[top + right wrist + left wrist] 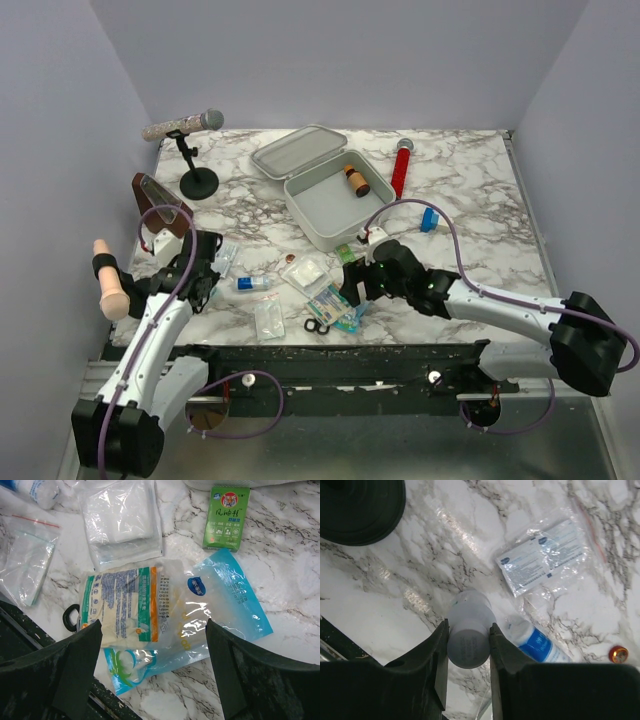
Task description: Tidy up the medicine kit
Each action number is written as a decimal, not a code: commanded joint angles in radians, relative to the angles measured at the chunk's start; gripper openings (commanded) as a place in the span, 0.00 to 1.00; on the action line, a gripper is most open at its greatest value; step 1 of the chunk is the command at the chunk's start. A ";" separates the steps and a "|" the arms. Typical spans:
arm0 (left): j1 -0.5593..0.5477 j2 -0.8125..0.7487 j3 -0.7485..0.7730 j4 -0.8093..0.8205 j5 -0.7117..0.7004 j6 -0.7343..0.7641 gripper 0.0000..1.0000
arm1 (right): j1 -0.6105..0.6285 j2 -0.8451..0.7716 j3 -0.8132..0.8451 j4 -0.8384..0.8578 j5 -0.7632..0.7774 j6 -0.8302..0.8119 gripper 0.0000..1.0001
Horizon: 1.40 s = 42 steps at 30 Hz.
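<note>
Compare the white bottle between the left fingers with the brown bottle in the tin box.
The white bottle is plain white; the brown bottle is dark brown. The white bottle is outside the tin box, between the left fingers; the brown bottle lies inside it. Both are small.

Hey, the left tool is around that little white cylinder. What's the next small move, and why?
Probably lift it straight up. The left tool already presses the white cylinder on both sides, and the medicine kit lies open with room inside to receive it.
</note>
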 commanded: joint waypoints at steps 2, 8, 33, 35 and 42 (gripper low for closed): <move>-0.004 -0.132 0.066 0.095 0.165 0.097 0.00 | 0.003 -0.049 0.005 -0.013 -0.008 -0.037 0.92; -0.138 -0.155 0.171 0.218 0.414 0.076 0.00 | 0.003 -0.216 -0.041 0.151 -0.152 -0.118 0.92; -0.442 0.246 0.452 0.603 1.121 0.109 0.00 | 0.003 -0.318 0.198 0.014 -0.188 -0.405 1.00; -0.446 0.254 0.468 0.607 1.133 0.115 0.00 | 0.003 -0.304 0.208 -0.014 -0.152 -0.417 0.98; -0.451 0.279 0.503 0.558 1.143 0.168 0.00 | 0.002 -0.302 0.212 -0.050 -0.146 -0.434 0.85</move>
